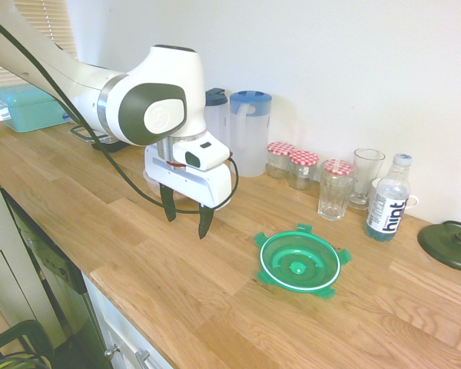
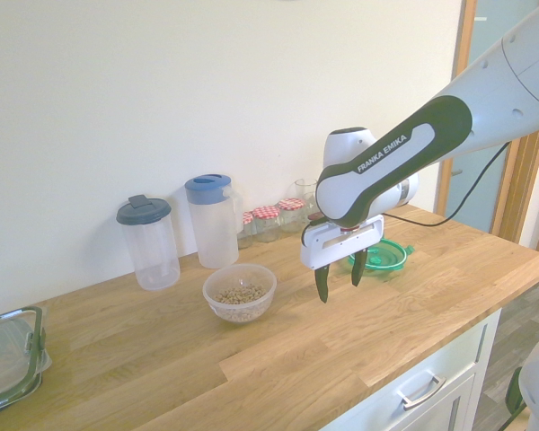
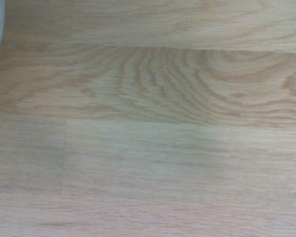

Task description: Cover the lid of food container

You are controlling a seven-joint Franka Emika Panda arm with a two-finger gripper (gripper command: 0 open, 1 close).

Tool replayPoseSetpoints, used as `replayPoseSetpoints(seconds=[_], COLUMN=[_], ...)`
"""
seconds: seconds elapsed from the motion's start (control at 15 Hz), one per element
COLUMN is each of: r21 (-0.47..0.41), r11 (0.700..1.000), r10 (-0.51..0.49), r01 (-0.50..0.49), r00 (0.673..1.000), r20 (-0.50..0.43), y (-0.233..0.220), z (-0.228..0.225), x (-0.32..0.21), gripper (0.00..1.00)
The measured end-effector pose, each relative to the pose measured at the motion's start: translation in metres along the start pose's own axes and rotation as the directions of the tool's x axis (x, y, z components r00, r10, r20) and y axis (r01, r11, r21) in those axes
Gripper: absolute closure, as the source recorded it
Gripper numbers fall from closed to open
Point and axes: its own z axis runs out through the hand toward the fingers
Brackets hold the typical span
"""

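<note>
Gripper (image 2: pixel 341 285) hovers over the wood counter (image 2: pixel 287 359), fingers apart, nothing between them. Green lid (image 1: pixel 300 261) lies flat on the counter, well apart from the food container (image 2: pixel 240 293) (clear bowl, brownish bits inside). Container sits uncovered, in front of the blue-lidded pitcher (image 2: pixel 212 221). Lid's on the hint bottle (image 1: pixel 389 197) side of the gripper, container on the other. Wrist view: mostly bare wood grain, pale edge at one corner.
</note>
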Motion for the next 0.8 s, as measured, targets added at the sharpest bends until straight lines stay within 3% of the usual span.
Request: replayPoseSetpoints(seconds=[0.27,0.53,0.8], r21=[0.044,0.125,0.229], r11=[0.999,0.988,0.960], r10=[0.002,-0.111,-0.209], r01=[-0.004,0.094,0.159], r00=[0.999,0.984,0.954], r20=[0.052,0.138,0.216], y=[0.005,0.040,0.088], z=[-0.020,-0.075,-0.089], x=[0.012,0.059,0.121], gripper=[0.00,0.00,0.00])
